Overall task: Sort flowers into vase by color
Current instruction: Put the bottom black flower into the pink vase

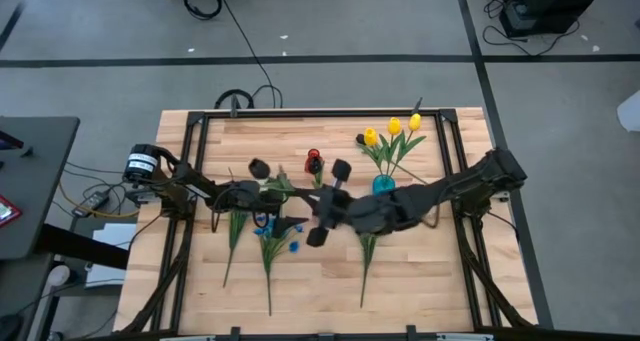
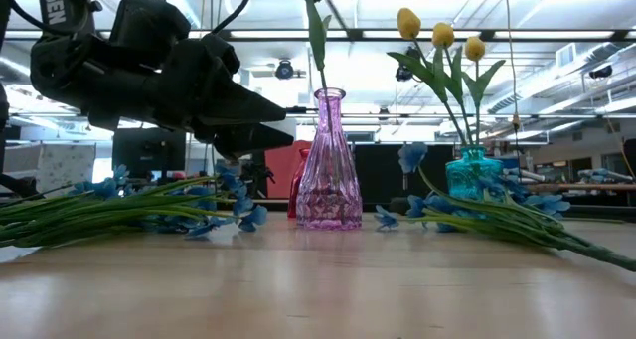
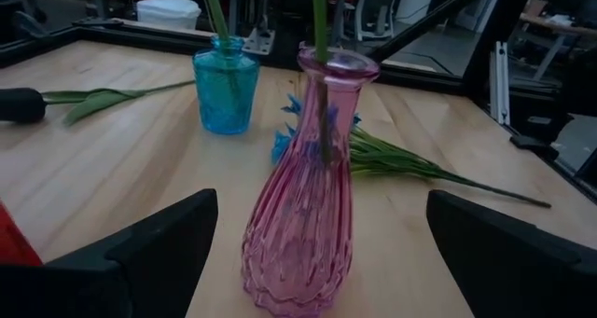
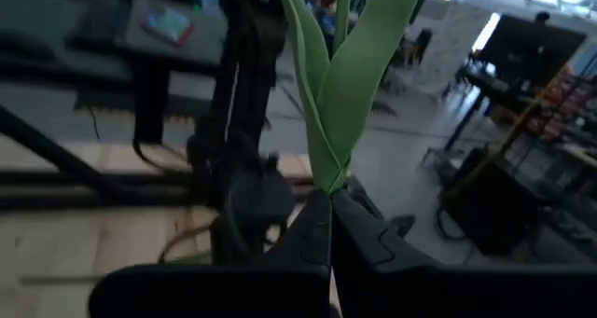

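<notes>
the only readable lettering is on the dark robot arm (image 2: 109,66) in the low view — white capitals "ssen", the start cut off by the picture's edge, up and to the left of the pink vase (image 2: 329,170). a white label on the cylinder (image 1: 141,163) at the left arm's base, seen from above, is too small to read.

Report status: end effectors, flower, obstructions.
Right end effector shut on dark tulip stem. Left end effector open, facing pink vase. Blue flowers loose on table.
</notes>
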### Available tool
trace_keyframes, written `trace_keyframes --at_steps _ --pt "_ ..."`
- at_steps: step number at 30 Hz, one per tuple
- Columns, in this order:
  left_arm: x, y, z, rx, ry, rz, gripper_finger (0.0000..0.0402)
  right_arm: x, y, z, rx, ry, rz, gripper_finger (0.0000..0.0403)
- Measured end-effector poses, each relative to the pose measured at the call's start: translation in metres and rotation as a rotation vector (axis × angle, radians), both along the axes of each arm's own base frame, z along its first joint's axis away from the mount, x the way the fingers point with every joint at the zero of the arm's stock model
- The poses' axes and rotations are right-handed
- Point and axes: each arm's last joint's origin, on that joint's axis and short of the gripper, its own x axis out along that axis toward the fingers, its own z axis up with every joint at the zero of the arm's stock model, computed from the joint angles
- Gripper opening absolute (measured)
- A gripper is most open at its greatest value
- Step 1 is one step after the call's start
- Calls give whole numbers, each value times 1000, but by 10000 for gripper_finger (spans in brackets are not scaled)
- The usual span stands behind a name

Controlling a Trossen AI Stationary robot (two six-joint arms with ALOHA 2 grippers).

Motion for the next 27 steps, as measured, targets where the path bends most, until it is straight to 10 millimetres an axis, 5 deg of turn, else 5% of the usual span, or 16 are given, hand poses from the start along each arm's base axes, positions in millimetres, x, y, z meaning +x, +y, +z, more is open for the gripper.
trace_keyframes --at_steps 5,18,27 --pt "0 3 0 1 -4 11 392 -28 8 13 -20 -90 36 7" --pt "0 11 1 -20 -9 48 392 -88 -37 -78 119 -517 155 8" --pt "0 11 1 2 -12 44 392 -94 -47 -111 139 -626 196 8"
